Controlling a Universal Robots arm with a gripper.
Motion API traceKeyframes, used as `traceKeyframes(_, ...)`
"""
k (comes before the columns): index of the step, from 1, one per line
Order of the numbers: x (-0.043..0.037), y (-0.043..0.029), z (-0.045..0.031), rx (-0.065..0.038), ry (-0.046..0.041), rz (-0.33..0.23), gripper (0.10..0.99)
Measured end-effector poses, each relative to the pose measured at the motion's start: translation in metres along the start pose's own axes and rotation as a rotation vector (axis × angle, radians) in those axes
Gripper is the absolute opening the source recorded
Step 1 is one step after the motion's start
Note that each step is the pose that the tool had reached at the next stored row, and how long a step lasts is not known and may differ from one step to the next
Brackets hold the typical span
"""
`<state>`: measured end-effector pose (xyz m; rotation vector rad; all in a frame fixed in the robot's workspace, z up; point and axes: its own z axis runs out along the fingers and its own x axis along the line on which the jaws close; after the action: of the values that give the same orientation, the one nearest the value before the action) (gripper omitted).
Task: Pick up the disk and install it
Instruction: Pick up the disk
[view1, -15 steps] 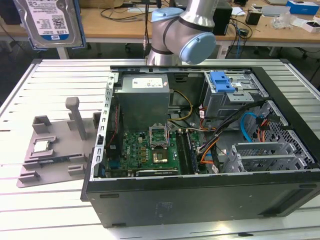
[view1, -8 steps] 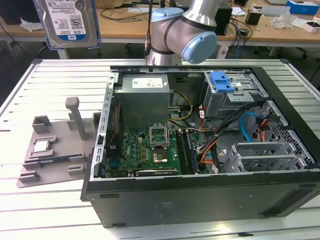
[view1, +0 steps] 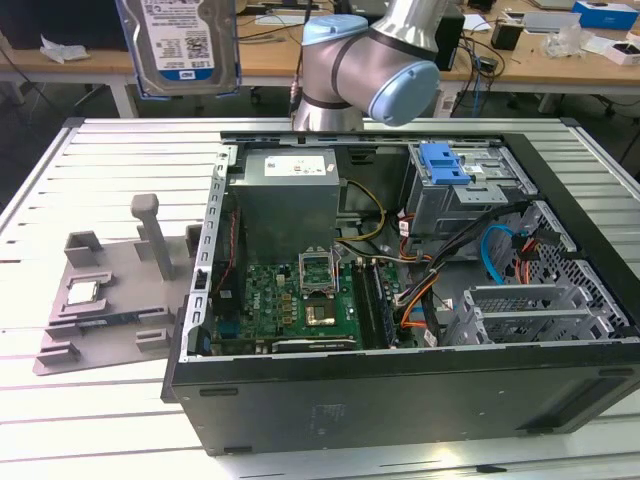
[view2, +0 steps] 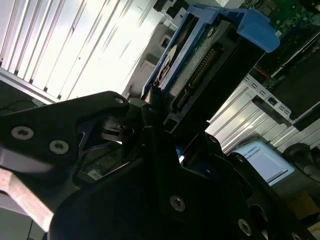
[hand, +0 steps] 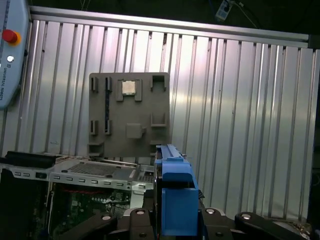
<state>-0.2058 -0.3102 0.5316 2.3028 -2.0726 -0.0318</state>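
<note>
Claw (hand: 172, 220) seemingly clamps the disk (view1: 187, 45) high above the table (view1: 100, 160).

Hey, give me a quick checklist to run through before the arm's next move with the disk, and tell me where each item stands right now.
1. Grip: ok. The tool is shut on the disk.
2. Carrier on disk: ok, a blue frame surrounds it.
3. Disk clear of the case: ok, held up, well apart from it.
4. Case open: ok, its inside is exposed.
5. Bay free: cannot tell; a blue caddy sits on the drive cage.
6. Cables out of the way: cannot tell; they run beside the cage.
</note>
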Motion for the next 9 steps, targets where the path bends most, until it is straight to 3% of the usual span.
traceKeyframes(3, 0.0012, -0.0125, -0.0006, -0.001, 0.0, 0.0, 0.369)
traceKeyframes(9, 0.0052, -0.0504, -0.0023, -0.002, -0.0002, 0.0, 0.369)
